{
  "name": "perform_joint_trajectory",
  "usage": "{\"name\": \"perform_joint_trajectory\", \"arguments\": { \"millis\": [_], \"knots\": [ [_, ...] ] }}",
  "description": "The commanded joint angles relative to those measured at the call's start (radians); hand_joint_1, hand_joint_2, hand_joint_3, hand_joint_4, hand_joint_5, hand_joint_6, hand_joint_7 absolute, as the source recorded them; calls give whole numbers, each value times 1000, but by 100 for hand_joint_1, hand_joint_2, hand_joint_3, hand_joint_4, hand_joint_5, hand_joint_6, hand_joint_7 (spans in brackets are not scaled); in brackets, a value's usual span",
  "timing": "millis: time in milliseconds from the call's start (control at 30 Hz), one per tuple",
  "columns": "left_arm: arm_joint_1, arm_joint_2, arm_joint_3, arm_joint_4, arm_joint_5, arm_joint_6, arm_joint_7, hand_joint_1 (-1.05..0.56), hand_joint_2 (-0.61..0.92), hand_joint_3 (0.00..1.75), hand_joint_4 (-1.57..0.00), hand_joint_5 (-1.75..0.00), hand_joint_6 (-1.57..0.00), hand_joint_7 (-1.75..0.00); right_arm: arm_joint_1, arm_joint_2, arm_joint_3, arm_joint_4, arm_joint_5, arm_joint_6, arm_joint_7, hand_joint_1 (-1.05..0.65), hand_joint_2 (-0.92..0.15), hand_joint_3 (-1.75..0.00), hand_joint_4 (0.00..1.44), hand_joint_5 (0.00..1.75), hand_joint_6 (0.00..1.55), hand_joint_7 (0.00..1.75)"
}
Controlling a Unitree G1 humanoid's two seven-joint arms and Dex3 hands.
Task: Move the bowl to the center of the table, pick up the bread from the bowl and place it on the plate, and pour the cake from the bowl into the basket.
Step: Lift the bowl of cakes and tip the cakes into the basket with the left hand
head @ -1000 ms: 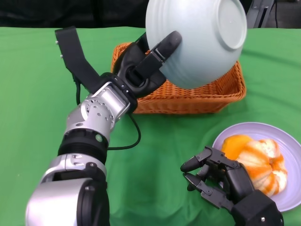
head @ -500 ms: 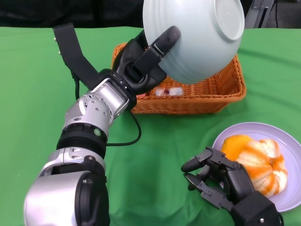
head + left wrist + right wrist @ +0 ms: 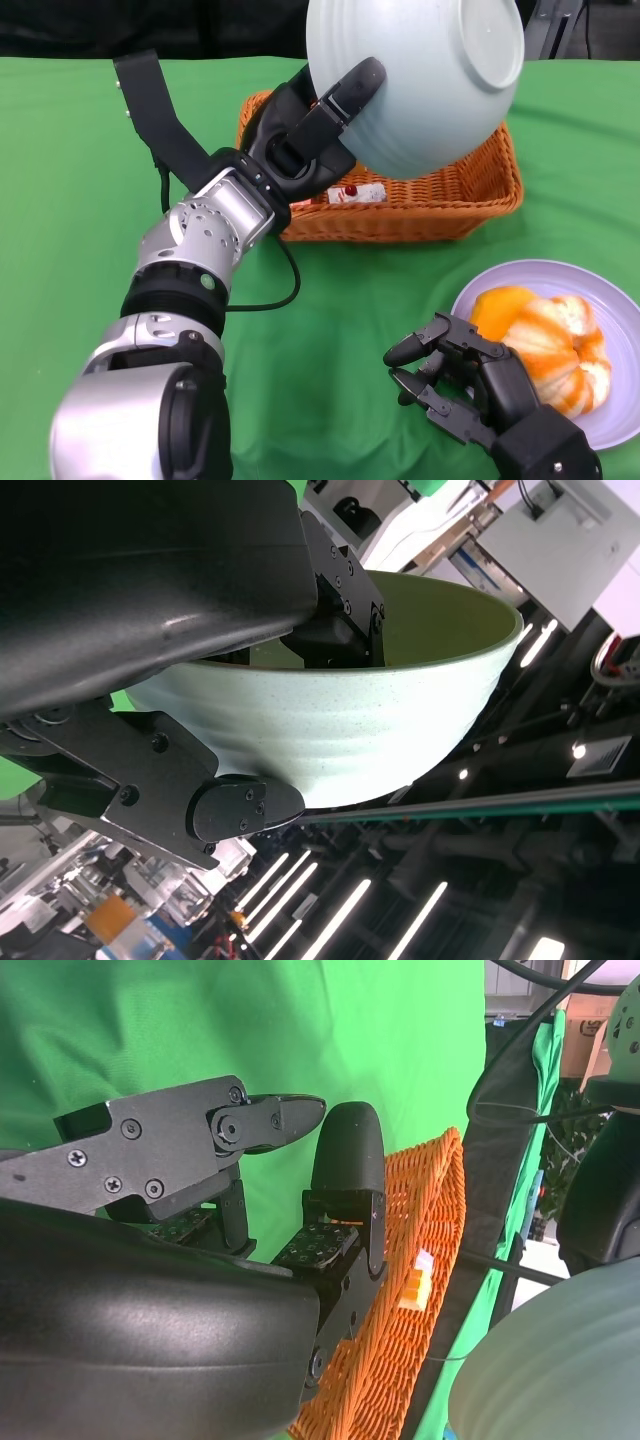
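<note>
Pale green ceramic bowl point(image 3: 415, 85) hangs tipped over the woven orange wicker basket point(image 3: 430, 205), its base turned toward the head camera and its mouth facing away. The left hand point(image 3: 310, 130) grips it by the rim, one finger pressed along the ribbed outer wall and the others inside, as the left wrist view shows point(image 3: 340, 695). A small white-and-red piece, probably the cake point(image 3: 355, 193), lies in the basket just under the bowl's near edge; a second ago that spot showed only wicker, and half a second ago the piece sat a little deeper and was partly hidden. The bowl itself has hardly shifted between those pictures and now.

Just above the green worktop point(image 3: 80, 200), the right hand point(image 3: 450, 375) hovers mostly closed with its fingers curled and their tips close together, holding nothing, in the same place as before. Just beside it stands the round lilac plate point(image 3: 620, 310), carrying the orange-and-white striped bread point(image 3: 545, 340). The right wrist view shows the basket's side point(image 3: 400, 1300) beyond that hand's fingers point(image 3: 345, 1175).
</note>
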Motion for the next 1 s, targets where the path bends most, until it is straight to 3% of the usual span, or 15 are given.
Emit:
{"name": "perform_joint_trajectory", "arguments": {
  "millis": [33,267,467,633,800,1000],
  "knots": [
    [-50,20,-3,-7,2,-22,-37,-12,83,85,-59,-169,-63,-150,-8,-9,-4,4,15,-8,3,-28,-92,-16,68,144,67,120],
    [-31,27,-40,-43,38,-84,-78,-13,85,85,-60,-168,-65,-148,-1,-7,-1,-4,5,-5,-5,-28,-92,-16,67,146,66,120],
    [0,56,-107,-130,108,-206,-126,-9,73,101,-67,-172,-72,-148,0,-2,-2,-7,10,-3,-4,-28,-92,-16,69,147,67,122],
    [41,100,-172,-170,220,-454,-159,-9,69,100,-70,-172,-75,-144,-11,-5,-6,3,24,-16,9,-25,-92,-16,71,145,66,124],
    [87,141,-207,-192,319,-692,-111,-8,69,93,-75,-168,-80,-144,-23,-10,-12,4,38,-13,26,-24,-92,-17,73,144,65,126],
    [160,201,-254,-191,468,-1006,-7,-7,68,95,-71,-174,-75,-148,-38,-16,-17,6,27,-19,13,-24,-92,-16,72,145,65,124]
  ]
}}
